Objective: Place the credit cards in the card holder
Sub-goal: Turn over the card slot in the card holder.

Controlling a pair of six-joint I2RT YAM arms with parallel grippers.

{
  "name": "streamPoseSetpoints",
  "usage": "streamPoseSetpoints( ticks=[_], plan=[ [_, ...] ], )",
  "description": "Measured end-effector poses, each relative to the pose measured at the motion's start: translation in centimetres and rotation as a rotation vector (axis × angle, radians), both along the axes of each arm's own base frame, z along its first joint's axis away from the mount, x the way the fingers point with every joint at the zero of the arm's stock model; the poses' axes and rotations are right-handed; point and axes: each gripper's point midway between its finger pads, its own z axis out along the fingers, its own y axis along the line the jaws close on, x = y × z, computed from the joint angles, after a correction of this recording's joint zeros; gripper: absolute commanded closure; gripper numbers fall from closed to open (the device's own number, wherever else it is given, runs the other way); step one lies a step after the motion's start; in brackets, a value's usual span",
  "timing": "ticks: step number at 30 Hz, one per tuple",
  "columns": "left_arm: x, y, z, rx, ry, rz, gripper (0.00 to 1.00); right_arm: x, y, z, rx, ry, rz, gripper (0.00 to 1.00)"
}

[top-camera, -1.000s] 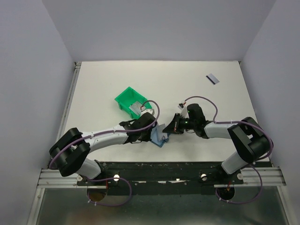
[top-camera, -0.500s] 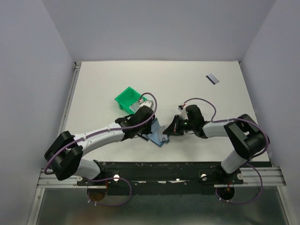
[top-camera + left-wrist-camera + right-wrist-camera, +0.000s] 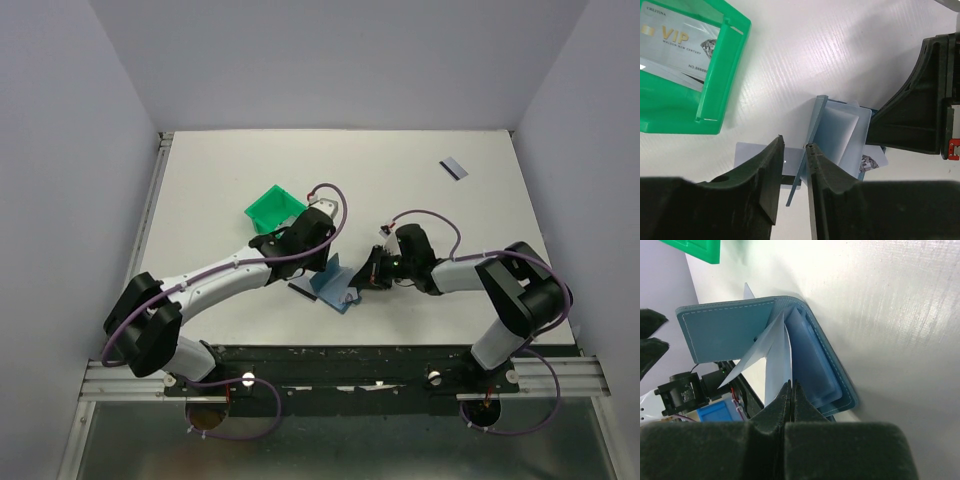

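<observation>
The slate-blue card holder (image 3: 335,282) lies open near the front middle, one cover raised on edge (image 3: 730,327). My right gripper (image 3: 362,276) is shut (image 3: 791,384) on the edge of a thin pale sleeve page (image 3: 775,365) that stands in the fold. My left gripper (image 3: 322,262) hovers just left of the raised cover, its jaws a little apart and holding nothing (image 3: 795,145). A card (image 3: 302,290) with a dark stripe lies flat on the table below it (image 3: 750,155). Another card (image 3: 453,169) lies at the far right.
A green plastic bin (image 3: 272,208) stands just behind my left gripper, with a silvery VIP card (image 3: 675,40) inside it. A card corner with a diamond print (image 3: 872,160) shows on top of the open wallet. The table's front edge is close.
My left gripper has lifted off the wallet and moved back towards the bin. A striped card now lies uncovered on the table left of the wallet. The right gripper has barely moved.
</observation>
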Motion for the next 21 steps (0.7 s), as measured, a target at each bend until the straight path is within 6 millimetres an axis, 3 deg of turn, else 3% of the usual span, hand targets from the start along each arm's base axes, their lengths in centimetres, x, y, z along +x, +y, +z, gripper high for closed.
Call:
streamPoseSetpoints(
  ticks=[9, 21],
  plan=[
    [0.7, 0.9, 0.6, 0.068, -0.038, -0.039, 0.51, 0.1, 0.1, 0.0, 0.007, -0.001, 0.001, 1.00],
    [-0.6, -1.1, -0.9, -0.029, -0.009, -0.149, 0.50, 0.5, 1.0, 1.6, 0.084, 0.007, -0.012, 1.00]
  ],
)
